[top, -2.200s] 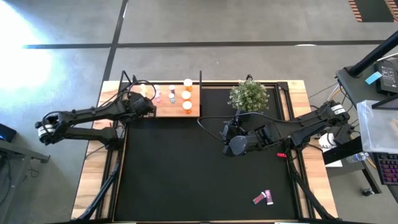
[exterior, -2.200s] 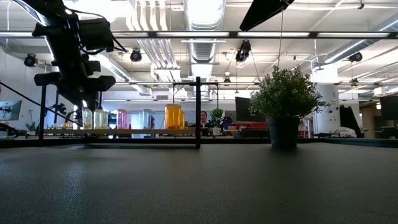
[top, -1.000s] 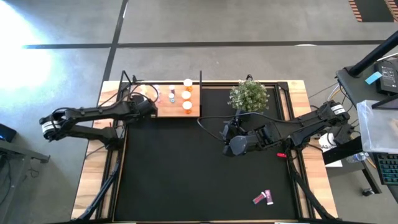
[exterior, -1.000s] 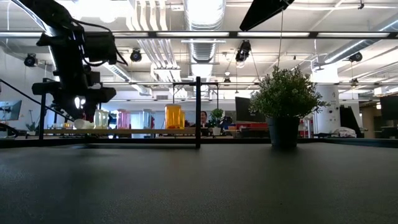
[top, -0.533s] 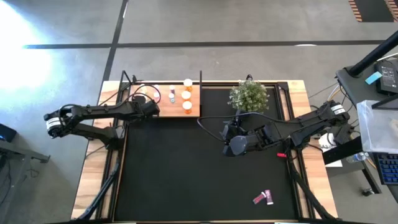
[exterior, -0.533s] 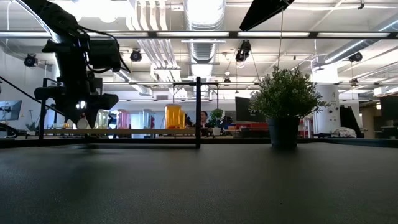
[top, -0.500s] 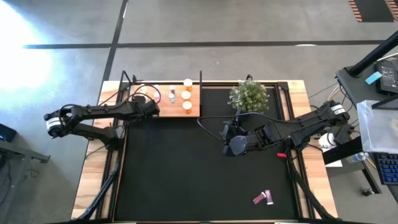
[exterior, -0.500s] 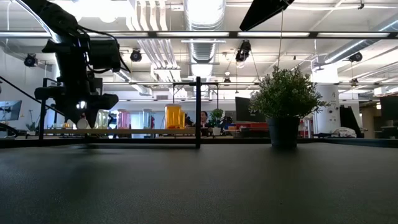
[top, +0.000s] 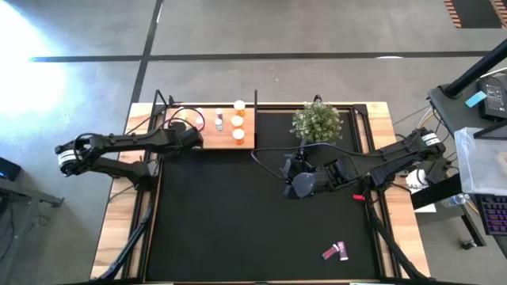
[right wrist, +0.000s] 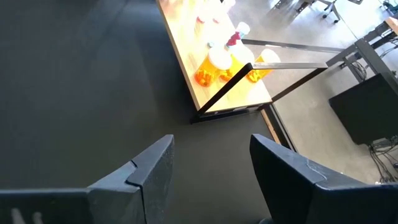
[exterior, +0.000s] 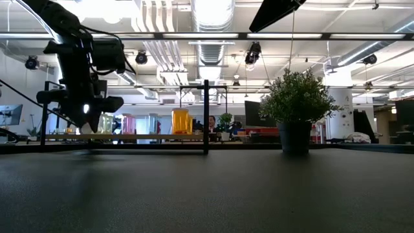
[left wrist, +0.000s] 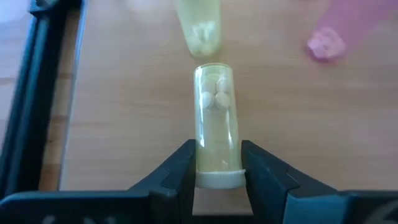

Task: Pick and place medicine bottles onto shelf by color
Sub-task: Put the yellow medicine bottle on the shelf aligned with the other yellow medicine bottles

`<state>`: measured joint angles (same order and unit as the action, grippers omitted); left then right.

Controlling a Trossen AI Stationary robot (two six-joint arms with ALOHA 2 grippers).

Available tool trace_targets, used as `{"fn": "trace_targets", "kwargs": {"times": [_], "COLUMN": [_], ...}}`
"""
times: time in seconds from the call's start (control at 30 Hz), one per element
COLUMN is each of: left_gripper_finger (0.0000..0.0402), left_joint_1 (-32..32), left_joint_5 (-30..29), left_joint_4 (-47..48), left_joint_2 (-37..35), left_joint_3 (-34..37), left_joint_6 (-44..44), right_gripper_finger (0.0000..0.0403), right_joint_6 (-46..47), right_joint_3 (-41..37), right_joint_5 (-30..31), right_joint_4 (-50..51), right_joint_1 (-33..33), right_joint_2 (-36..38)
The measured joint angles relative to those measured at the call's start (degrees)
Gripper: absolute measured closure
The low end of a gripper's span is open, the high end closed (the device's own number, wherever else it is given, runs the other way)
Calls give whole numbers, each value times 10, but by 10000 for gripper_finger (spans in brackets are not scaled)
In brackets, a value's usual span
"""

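1. Compared with a second ago, the left gripper [left wrist: 217, 163] has clenched: its fingers now press both sides of a yellowish bottle [left wrist: 213, 124] lying on its side on the shelf [top: 247, 139], white cap toward the wrist. In the high view its arm has moved slightly to the right; nothing else on the table has shifted.
2. The right gripper [right wrist: 211, 165] is unchanged, jaws parted and holding nothing, parked over the black mat [top: 238, 222] near the small green plant [top: 317, 120].
3. In the high view the left gripper [top: 192, 137] covers the held bottle, so the grasp shows only through the left wrist camera. There a second yellowish bottle [left wrist: 199, 25] and a pink bottle [left wrist: 326, 40] are blurred and cut off at the frame edge.
4. In the low view the shelf bottles overlap, and the left gripper [exterior: 84, 110] hides those behind it.
5. The held bottle is a clear yellow-tinted cylinder with pale round pills inside.
6. Orange bottles [top: 238, 119] with white caps stand at the shelf's right end; two pink bottles lie on the mat near the front-right corner.
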<state>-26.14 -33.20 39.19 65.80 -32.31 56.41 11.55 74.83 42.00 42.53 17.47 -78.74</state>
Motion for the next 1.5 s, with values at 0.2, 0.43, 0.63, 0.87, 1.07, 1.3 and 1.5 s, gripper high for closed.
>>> {"fn": "trace_targets", "kwargs": {"times": [0.2,0.43,0.63,0.87,1.07,1.3,1.5], "left_gripper_finger": [306,306,305,305,305,305,305], "left_joint_1": [12,38,85,143,204,280,332], "left_joint_5": [50,148,287,433,435,439,439], "left_joint_4": [9,24,25,17,-37,-232,-370], "left_joint_2": [-25,-60,-84,-93,-91,-88,-84], "left_joint_3": [-9,-22,-22,-24,-24,-24,-24], "left_joint_6": [-16,-60,-73,-48,-33,-28,-31], "right_gripper_finger": [199,200,199,200,199,200,199], "right_joint_6": [0,0,0,0,0,0,-11], "right_joint_3": [0,0,0,0,0,0,0], "right_joint_5": [0,0,0,0,0,0,0], "right_joint_4": [0,0,0,0,0,0,-4], "right_joint_1": [0,0,0,0,0,0,0], "right_joint_2": [0,0,0,0,0,0,0]}}
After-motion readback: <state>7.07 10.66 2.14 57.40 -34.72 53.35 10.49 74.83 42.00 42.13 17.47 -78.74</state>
